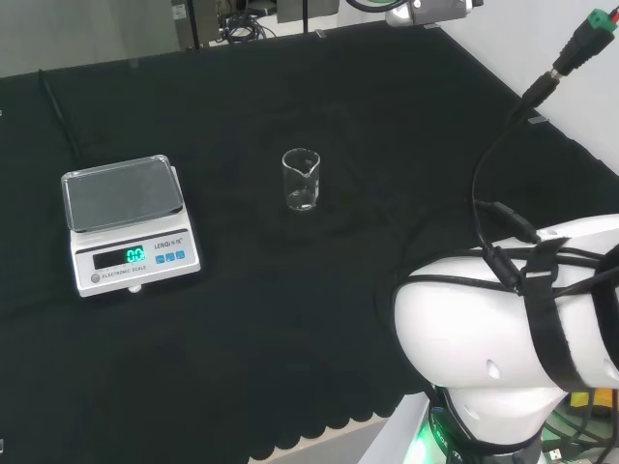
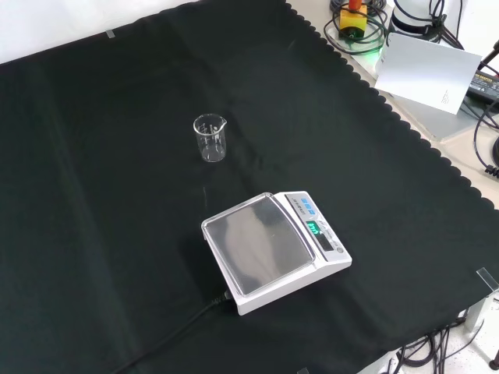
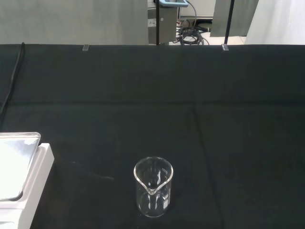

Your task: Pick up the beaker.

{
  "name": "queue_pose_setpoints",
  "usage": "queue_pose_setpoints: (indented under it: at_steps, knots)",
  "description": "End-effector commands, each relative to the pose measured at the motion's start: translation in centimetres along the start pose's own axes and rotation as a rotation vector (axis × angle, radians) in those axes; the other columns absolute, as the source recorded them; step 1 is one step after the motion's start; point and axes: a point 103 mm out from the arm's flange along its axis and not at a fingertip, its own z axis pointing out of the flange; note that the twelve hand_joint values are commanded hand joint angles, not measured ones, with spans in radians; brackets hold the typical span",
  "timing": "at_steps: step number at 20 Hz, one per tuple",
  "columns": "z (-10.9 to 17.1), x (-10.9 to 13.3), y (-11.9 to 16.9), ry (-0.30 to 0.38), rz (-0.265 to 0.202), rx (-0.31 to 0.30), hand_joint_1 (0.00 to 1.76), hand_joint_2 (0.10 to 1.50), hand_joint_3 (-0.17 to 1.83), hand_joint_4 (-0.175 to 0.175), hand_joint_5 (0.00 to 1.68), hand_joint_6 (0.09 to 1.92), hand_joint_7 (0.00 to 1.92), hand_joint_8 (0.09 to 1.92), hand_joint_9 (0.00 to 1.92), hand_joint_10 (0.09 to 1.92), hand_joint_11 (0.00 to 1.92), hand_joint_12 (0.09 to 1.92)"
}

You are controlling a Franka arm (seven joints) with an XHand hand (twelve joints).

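Observation:
A small clear glass beaker (image 1: 301,180) stands upright on the black cloth near the middle of the bench, and it looks empty. In the front view the beaker (image 2: 210,138) sits above and left of the scale. The wrist view looks at the beaker (image 3: 153,187) from some distance, spout facing the camera. Nothing touches the beaker.
A white electronic scale (image 1: 126,224) with a steel pan and lit display stands left of the beaker in the head view; its black cable (image 2: 168,335) runs off toward the cloth's far edge. The arm's white links (image 1: 513,338) fill the lower right of the head view.

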Motion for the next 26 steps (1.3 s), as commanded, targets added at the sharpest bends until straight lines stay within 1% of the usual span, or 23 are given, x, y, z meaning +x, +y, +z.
queue_pose_setpoints:
  at_steps: [1,2,4,8,11,14,19,21,23,26]
  knots:
    - [0.0,0.0,0.0,-0.008,0.0,-0.008,0.45,0.59,0.47,-0.006,0.05,0.16,0.07,0.68,0.29,0.77,0.09,1.44]
    - [0.0,0.0,0.1,-0.007,0.001,-0.008,0.45,0.62,0.41,-0.006,0.06,0.11,0.06,0.7,0.28,0.79,0.07,1.48]
    - [0.1,0.0,0.2,-0.007,0.002,-0.006,0.45,0.66,0.33,-0.006,0.09,0.09,0.05,0.71,0.27,0.8,0.06,1.51]
    - [0.9,-0.3,1.4,-0.005,0.005,0.014,0.45,0.68,0.29,-0.006,0.1,0.09,0.04,0.71,0.27,0.81,0.05,1.52]
    - [2.6,-0.4,3.0,0.001,0.011,0.045,0.45,0.69,0.28,-0.006,0.09,0.09,0.04,0.71,0.24,0.81,0.02,1.52]
    - [4.7,-0.2,5.2,0.001,0.01,0.073,0.45,0.7,0.25,-0.003,0.06,0.09,0.01,0.7,0.19,0.82,0.0,1.5]
    - [9.1,0.8,8.6,0.004,-0.017,0.104,0.45,0.7,0.23,-0.001,0.03,0.09,0.0,0.66,0.14,0.83,0.0,1.46]
    - [10.9,1.1,9.7,0.007,-0.022,0.129,0.45,0.71,0.22,0.0,0.03,0.09,0.0,0.64,0.13,0.83,0.0,1.43]
    - [12.7,1.4,10.7,0.0,-0.022,0.161,0.45,0.71,0.21,0.0,0.02,0.09,0.0,0.58,0.11,0.83,0.0,1.4]
    - [15.1,1.6,11.8,0.008,-0.028,0.176,0.45,0.71,0.19,0.001,0.0,0.09,0.0,0.47,0.08,0.83,0.0,1.35]
